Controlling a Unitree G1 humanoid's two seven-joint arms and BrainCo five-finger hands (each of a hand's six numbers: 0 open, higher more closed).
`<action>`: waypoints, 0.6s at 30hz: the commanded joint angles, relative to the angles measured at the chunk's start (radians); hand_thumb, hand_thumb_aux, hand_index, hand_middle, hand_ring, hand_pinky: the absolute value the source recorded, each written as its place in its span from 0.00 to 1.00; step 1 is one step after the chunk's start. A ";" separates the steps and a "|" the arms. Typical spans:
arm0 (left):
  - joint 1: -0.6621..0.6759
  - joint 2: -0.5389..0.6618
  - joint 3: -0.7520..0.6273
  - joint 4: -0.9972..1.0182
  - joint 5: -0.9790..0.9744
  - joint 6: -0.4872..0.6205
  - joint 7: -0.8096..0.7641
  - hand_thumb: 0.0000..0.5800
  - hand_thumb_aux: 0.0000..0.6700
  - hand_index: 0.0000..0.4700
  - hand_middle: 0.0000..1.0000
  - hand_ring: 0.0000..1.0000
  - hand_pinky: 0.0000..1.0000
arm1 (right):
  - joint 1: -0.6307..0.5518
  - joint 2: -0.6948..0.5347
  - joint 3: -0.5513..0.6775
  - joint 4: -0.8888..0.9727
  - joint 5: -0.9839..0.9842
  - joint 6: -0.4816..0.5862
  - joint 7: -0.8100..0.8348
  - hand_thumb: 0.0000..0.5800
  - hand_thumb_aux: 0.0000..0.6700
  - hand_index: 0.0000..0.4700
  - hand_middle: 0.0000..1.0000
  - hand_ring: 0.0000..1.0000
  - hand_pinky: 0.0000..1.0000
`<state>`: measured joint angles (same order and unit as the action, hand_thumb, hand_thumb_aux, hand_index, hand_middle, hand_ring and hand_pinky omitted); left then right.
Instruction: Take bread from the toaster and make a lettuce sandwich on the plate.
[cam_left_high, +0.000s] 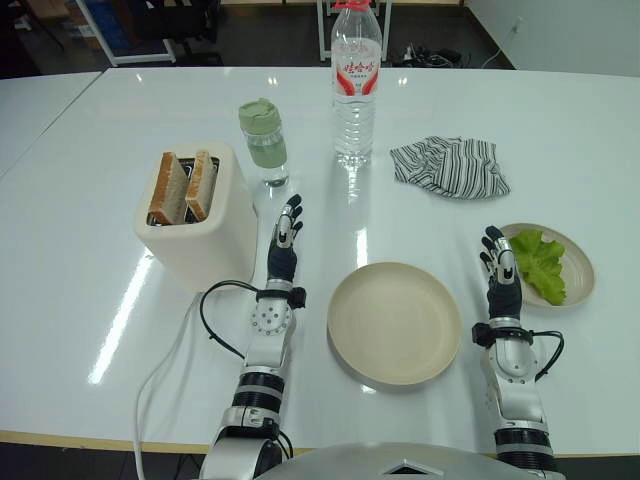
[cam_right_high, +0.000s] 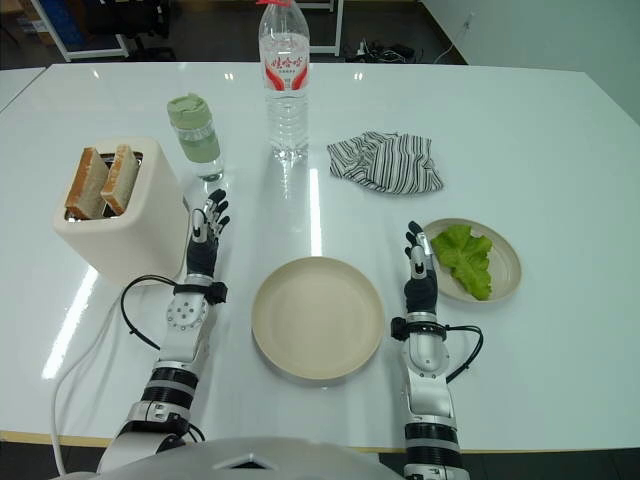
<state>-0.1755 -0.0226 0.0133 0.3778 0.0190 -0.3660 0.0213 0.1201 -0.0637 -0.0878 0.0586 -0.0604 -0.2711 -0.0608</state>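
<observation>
Glossy white tabletop (cam_left_high: 560, 130); dark-floored room along top edge.
Left: one toaster (cam_left_high: 195, 235), two bread slices (cam_left_high: 168, 190) upright in slots. Lower centre: one plate (cam_left_high: 394, 322). Right: one dish (cam_left_high: 585, 272) of lettuce (cam_left_high: 540, 262). Above: one bottle (cam_left_high: 355, 90), one tumbler (cam_left_high: 265, 140), one striped cloth (cam_left_high: 450, 167). Left hand (cam_left_high: 284, 250) beside toaster, right hand (cam_left_high: 501, 275) beside dish, fingers straight, gripping nothing.

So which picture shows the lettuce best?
The right eye view: the lettuce lies whole on its small plate, clear of the right hand. The left eye view shows it too, but the fingers crowd its edge.
</observation>
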 joint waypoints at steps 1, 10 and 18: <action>-0.013 -0.001 -0.006 0.012 0.018 -0.014 0.012 0.00 0.00 0.00 0.00 0.00 0.00 | 0.007 -0.002 -0.003 -0.003 0.001 0.002 0.000 0.00 0.00 0.00 0.00 0.00 0.00; 0.012 0.009 -0.017 -0.023 0.008 -0.049 -0.023 0.00 0.00 0.00 0.00 0.00 0.00 | 0.009 -0.001 -0.002 0.000 -0.002 0.002 -0.004 0.00 0.00 0.00 0.00 0.00 0.00; 0.119 0.046 -0.061 -0.619 -0.060 -0.036 -0.124 0.00 0.00 0.00 0.00 0.00 0.00 | 0.007 0.002 0.001 0.009 -0.003 0.001 -0.005 0.00 0.00 0.00 0.00 0.00 0.00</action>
<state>-0.0786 -0.0155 -0.0531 -0.0073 -0.0185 -0.4293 -0.0842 0.1204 -0.0634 -0.0872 0.0607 -0.0608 -0.2776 -0.0635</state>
